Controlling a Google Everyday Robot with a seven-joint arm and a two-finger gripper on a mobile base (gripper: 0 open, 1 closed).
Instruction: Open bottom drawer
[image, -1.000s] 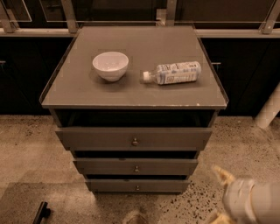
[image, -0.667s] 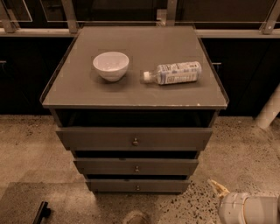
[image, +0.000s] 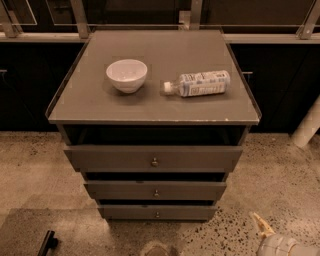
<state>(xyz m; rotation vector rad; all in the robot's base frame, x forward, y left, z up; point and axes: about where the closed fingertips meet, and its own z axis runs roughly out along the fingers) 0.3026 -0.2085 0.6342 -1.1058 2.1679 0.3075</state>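
Observation:
The bottom drawer (image: 157, 212) is the lowest and slimmest of three grey-brown drawer fronts in the cabinet. It has a small round metal knob (image: 157, 215) at its centre. The middle drawer (image: 156, 191) and the top drawer (image: 155, 159) sit above it, each front standing a little further out than the one below. My gripper (image: 263, 226) shows only as a yellowish tip on a white arm (image: 282, 246) at the bottom right corner. It is low over the floor, to the right of the bottom drawer and apart from it.
A white bowl (image: 126, 75) and a plastic bottle (image: 198, 83) lying on its side rest on the cabinet top (image: 90, 102). A black object (image: 47, 243) lies on the speckled floor at bottom left. A round shape (image: 157, 248) sits at the bottom edge. A white pipe (image: 307, 127) stands at right.
My arm has dropped lower and further right in the view, so less of it shows. The cabinet, bowl and bottle have not moved.

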